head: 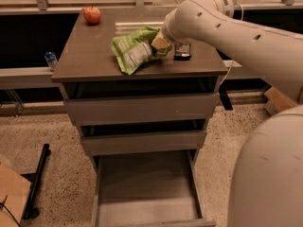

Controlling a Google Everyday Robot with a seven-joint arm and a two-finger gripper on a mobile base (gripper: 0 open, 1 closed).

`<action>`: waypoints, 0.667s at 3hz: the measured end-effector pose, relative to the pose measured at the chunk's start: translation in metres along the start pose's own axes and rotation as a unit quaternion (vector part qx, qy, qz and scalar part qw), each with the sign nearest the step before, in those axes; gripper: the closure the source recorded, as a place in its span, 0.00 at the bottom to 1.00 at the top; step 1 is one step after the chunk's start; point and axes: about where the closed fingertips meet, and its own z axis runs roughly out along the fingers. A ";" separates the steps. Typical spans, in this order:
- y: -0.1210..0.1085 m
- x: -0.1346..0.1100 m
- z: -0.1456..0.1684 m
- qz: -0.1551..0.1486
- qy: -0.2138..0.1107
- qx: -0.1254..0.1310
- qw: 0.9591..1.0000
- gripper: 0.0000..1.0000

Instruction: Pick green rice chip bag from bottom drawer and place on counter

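Observation:
The green rice chip bag (135, 51), crumpled light green with a white label patch, lies over the middle of the counter (90, 56). My gripper (159, 43) is shut on the bag's right end, at the counter's centre right. The white arm reaches in from the right. Whether the bag's lower edge touches the counter I cannot tell. The bottom drawer (142, 193) is pulled open below, with a bare grey floor.
A red apple (92, 15) sits at the counter's back left corner. A small black packet (182, 50) lies just right of the gripper. A small bottle (50, 59) stands on a ledge to the left. A black bar (35, 183) lies on the floor at left. A cardboard box (12, 197) is at right.

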 end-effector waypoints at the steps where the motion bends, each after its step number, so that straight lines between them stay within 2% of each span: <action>1: -0.021 0.002 0.019 0.089 -0.003 0.015 0.996 1.00; 2: -0.021 0.000 0.019 0.098 -0.004 0.015 0.995 0.82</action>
